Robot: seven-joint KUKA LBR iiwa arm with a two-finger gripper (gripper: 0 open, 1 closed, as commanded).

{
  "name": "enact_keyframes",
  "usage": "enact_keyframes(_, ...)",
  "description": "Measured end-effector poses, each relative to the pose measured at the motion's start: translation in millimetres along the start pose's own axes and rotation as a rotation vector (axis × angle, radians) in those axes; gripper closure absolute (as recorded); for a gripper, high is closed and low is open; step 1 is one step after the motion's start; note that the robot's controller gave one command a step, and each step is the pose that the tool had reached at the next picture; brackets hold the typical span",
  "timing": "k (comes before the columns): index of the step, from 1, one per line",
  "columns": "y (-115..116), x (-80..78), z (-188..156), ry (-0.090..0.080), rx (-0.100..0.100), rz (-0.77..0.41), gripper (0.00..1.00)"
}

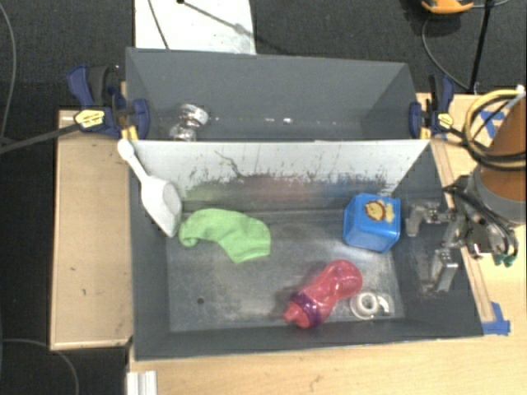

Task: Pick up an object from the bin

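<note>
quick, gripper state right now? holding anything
Gripper: open, nothing between its fingers, just right of the blue block.

Light fell from overhead, moderate and even; the grey metal bin (pixel 247 81) lay dim on its floor; its whitish sloped panel (pixel 329 159) glared brightest; small glints above it; shadows were soft.

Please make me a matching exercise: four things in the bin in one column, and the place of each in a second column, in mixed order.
1 white scoop
2 green cloth
3 blue block
4 pink bottle

a front, right of middle
b leaning against the left wall of the bin
c right side, toward the back
d floor, left half

Pairs: 1-b, 2-d, 3-c, 4-a
</note>
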State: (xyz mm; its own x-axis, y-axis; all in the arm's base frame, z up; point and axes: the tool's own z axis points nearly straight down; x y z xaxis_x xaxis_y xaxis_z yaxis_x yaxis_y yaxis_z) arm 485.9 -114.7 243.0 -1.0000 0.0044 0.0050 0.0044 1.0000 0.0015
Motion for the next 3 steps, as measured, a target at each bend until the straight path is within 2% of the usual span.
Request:
enact_keyframes(1,0,-1.6,-4,-0.008,0.002,-0.006,0.00)
enact_keyframes(2,53,-6.7,47,-0.015,0.005,-0.258,0.00)
enact_keyframes(3,73,-38.4,82,-0.010,0.002,-0.364,0.00)
